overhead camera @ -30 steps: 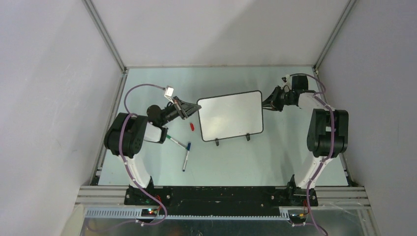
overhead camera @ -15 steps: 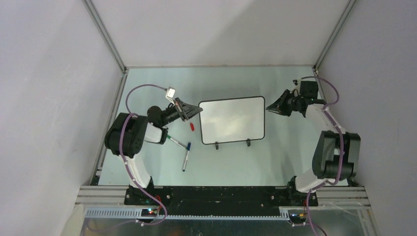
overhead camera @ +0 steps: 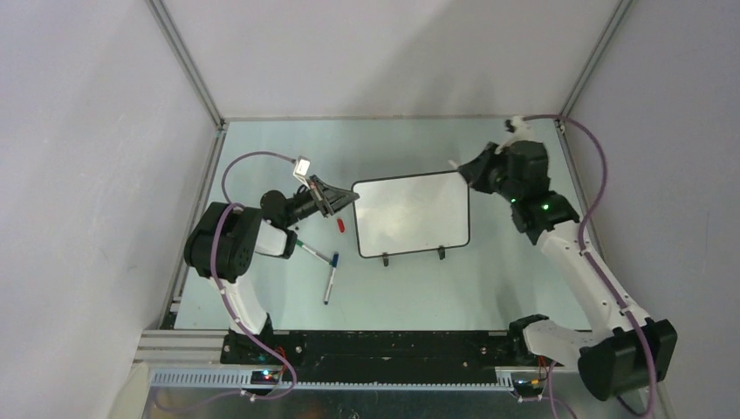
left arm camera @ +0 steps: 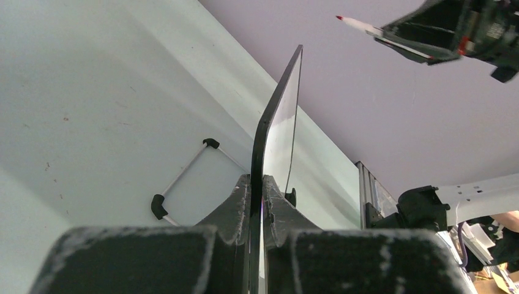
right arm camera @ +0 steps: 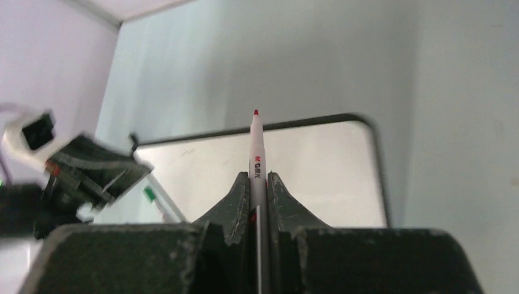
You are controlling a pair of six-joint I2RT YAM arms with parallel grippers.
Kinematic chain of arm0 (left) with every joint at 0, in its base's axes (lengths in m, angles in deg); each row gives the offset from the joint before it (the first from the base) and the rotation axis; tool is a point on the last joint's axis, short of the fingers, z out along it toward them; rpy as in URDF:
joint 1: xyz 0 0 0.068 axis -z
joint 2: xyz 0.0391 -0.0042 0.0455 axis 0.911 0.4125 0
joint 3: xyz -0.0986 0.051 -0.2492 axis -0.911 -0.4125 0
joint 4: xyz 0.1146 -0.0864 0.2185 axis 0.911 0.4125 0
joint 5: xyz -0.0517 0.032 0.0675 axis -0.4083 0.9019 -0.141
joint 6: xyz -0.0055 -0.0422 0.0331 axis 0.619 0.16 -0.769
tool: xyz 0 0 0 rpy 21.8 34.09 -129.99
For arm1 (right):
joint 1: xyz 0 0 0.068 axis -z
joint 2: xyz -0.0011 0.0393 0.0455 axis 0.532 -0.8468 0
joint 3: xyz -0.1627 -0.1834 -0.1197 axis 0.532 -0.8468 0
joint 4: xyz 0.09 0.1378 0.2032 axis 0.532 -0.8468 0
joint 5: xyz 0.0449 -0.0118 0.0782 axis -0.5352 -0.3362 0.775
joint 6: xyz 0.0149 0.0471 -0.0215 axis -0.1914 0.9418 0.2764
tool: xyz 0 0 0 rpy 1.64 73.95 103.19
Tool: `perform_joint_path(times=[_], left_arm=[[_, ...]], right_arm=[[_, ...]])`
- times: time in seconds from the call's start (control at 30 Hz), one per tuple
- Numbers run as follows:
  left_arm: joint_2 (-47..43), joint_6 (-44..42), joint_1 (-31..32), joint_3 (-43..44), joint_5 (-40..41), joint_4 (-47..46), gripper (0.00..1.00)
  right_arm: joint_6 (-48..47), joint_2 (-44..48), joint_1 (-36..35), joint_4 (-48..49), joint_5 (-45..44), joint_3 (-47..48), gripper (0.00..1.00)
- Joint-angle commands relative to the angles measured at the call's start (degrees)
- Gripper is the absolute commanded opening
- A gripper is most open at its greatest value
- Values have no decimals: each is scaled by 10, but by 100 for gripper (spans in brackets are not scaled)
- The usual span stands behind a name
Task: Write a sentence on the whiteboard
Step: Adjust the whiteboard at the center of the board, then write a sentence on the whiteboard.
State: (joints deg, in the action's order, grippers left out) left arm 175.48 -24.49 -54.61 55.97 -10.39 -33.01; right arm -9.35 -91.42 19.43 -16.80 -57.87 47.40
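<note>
Whiteboard point(overhead camera: 410, 214), blank, pinched at its nine-o'clock edge by the left gripper point(overhead camera: 345, 199), lies at eight o'clock from the right gripper point(overhead camera: 471, 172), which clamps a red-tipped marker point(right arm camera: 257, 147) pointing tip-first toward it.

A robotics lab cell: grey panel walls point(overhead camera: 78, 175), aluminium framing point(overhead camera: 187, 65), pale table point(overhead camera: 393, 288).

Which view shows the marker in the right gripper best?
The right wrist view: the marker sits centred in the right gripper, red tip and label sharp. The left wrist view shows its front end, far off; the top view, a tiny sliver.
</note>
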Motion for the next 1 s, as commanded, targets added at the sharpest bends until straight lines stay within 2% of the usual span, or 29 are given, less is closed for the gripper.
perform_joint_path(times=[0.0,0.17,0.37,0.5,0.97], left_arm=[[-22,-18,3,-10,12,-29,1],[-19,-16,4,-7,13,-29,1],[-15,-15,5,-3,13,-29,1],[-14,-16,7,0,12,-29,0],[-14,-19,7,0,14,-29,0]], right_arm=[[-65,16,-138,29,-102,26,0],[-116,-41,-284,15,-174,93,0],[-150,-143,-363,-15,-230,183,0],[-164,-176,-392,-17,-275,196,0],[-194,-231,-423,31,-281,173,0]])
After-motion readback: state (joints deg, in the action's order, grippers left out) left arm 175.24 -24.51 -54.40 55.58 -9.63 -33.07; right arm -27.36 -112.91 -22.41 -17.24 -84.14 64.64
